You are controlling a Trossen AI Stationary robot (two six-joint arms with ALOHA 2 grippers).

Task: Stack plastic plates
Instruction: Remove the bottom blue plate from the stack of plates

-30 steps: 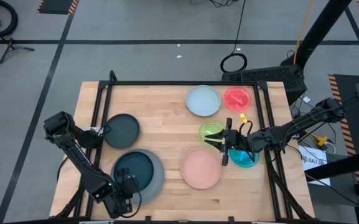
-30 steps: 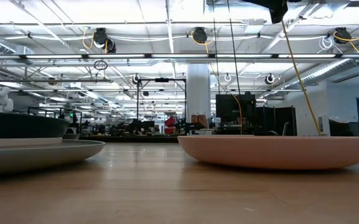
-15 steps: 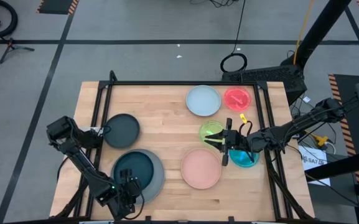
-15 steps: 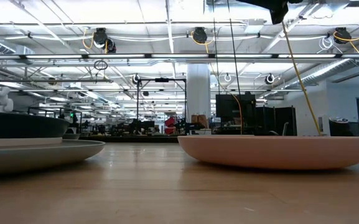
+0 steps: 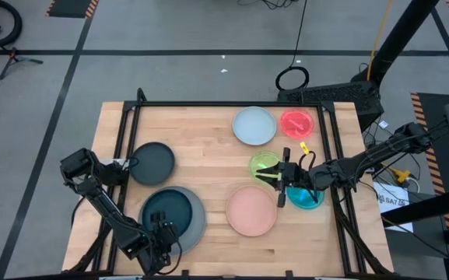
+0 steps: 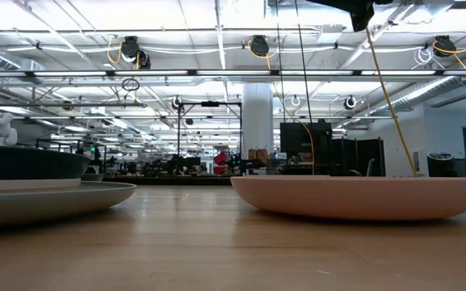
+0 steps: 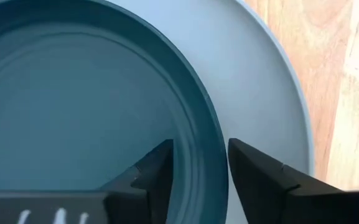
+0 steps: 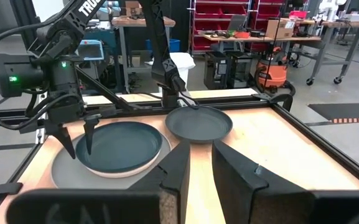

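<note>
A dark teal plate [image 5: 167, 210] [image 7: 73, 93] lies inside a large grey plate [image 5: 198, 222] [image 7: 260, 81] at the table's near left. My left gripper [image 5: 166, 231] [image 7: 199, 163] stands open at their near edge. One finger is over the teal plate's inside and the other over the grey plate, with the teal rim [image 7: 218, 155] between them. I cannot tell whether they touch it. My right gripper [image 5: 280, 185] [image 8: 201, 163] waits open and empty between the green plate [image 5: 264, 164], the salmon pink plate [image 5: 251, 210] and the small teal plate [image 5: 307, 199].
A charcoal plate [image 5: 152, 162] lies left of centre, and a light blue plate [image 5: 254, 125] and a small red plate [image 5: 296, 123] lie at the far right. A black frame [image 5: 208, 104] runs around the tabletop. Bare wood shows in the middle.
My left arm has edged a little toward the table's right at the near edge of the stacked plates. The dark teal plate lies still in the grey one. My right arm has kept still.
</note>
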